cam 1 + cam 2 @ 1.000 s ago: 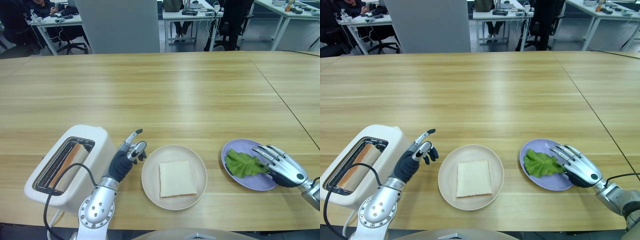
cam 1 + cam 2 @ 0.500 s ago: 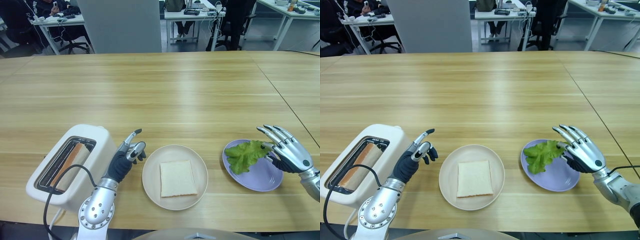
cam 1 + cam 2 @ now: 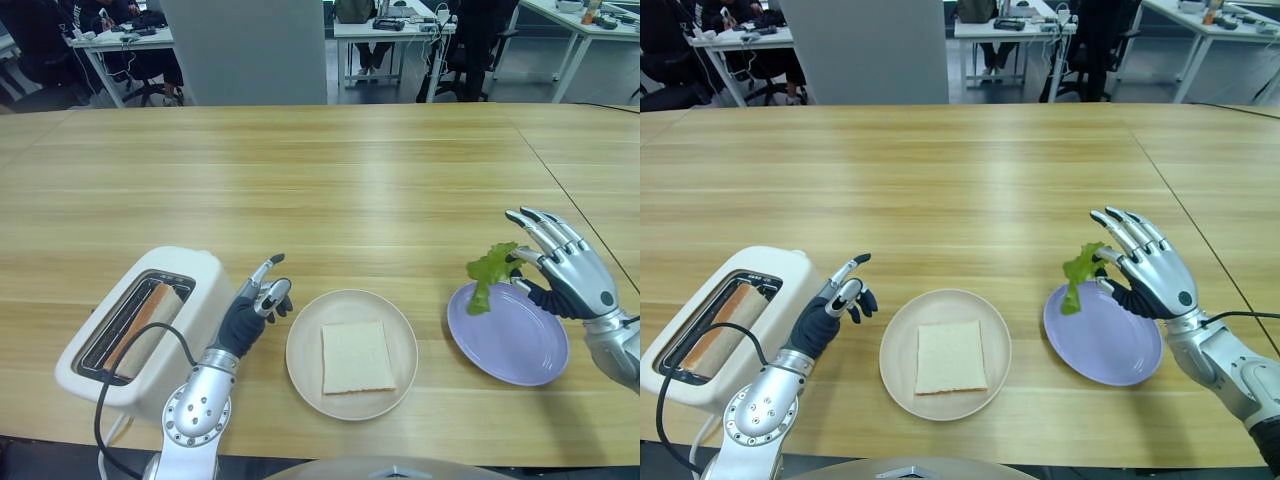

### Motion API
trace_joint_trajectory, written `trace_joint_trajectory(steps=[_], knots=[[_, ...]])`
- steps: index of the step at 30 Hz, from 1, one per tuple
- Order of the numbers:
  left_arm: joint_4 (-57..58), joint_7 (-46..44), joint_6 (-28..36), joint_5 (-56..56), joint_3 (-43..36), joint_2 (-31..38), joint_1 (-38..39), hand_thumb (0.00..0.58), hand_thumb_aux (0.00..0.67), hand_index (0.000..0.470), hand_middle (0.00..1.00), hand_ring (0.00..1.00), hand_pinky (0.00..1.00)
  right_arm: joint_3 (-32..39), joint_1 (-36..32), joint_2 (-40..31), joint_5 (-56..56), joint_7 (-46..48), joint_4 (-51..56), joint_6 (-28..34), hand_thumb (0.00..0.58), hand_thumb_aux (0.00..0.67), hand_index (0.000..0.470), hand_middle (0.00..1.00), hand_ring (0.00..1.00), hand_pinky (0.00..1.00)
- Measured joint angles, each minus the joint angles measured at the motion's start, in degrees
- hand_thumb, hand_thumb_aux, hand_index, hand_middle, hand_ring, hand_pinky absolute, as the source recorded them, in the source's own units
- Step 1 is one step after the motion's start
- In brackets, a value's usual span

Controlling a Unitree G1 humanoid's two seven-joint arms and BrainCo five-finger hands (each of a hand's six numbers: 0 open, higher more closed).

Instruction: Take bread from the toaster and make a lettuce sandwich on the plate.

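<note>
Lifting off the purple plate (image 3: pixel 510 350), the lettuce (image 3: pixel 489 272) is now dangling above that plate's far rim, where a second ago it was lying flat in the dish under the right hand (image 3: pixel 562 277). That hand is pinching only the top edge of the leaf between thumb and one finger, while its other fingers are fanning out straight. The left hand (image 3: pixel 252 313) is hovering just beside the toaster (image 3: pixel 205 290), holding nothing, fingers mostly curling in with one poking forward. One bread slice (image 3: pixel 357 356) is lying on the beige plate (image 3: pixel 300 352), and a second slice (image 3: pixel 146 322) is sitting in the toaster slot.

The grip looks thin, so the limp leaf is likely risking a slip during the carry across to the beige plate, dropping onto the table (image 3: pixel 320 190) between the two plates. Hanging folded as it is, the leaf may also be landing crumpled or half off the bread if it is released too high or off-centre
</note>
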Motion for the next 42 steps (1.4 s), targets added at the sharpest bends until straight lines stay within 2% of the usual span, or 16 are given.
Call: trace_joint_trajectory(steps=[4,8,14,19,32,42], knots=[[-0.3,2.7,-1.0,-0.3,4.6,-1.9,-2.4,0.000,0.000,0.000,0.56,0.56,0.56,0.3,0.3,7.2,2.1,9.0,-7.3,2.2,0.580,0.670,0.460,0.00,0.00,0.00],[-2.4,5.8,-1.0,1.6,9.0,-2.4,-6.2,0.000,0.000,0.000,0.56,0.56,0.56,2.3,0.6,14.6,2.3,16.4,-13.4,4.5,0.580,0.670,0.460,0.00,0.00,0.00],[-5.0,8.2,-0.6,7.5,14.2,-0.5,-10.0,0.000,0.000,0.000,0.55,0.55,0.55,6.4,0.5,23.8,2.4,23.9,-15.3,6.9,0.580,0.670,0.460,0.00,0.00,0.00],[-2.6,8.9,-1.3,9.3,14.6,-0.2,-10.6,0.000,0.000,0.000,0.54,0.54,0.54,10.0,0.5,30.5,1.2,26.6,-15.7,7.8,0.580,0.670,0.460,0.00,0.00,0.00],[3.8,9.4,-4.7,9.8,10.4,-1.9,-11.2,0.000,0.000,0.000,0.54,0.54,0.54,13.9,-6.9,38.5,-2.3,28.7,-15.6,8.7,0.580,0.670,0.460,0.00,0.00,0.00],[5.2,9.1,-5.7,10.3,10.2,-2.1,-12.1,0.000,0.000,0.000,0.54,0.54,0.54,17.2,-5.7,42.5,-3.2,29.2,-15.4,9.0,0.580,0.670,0.460,0.00,0.00,0.00]])
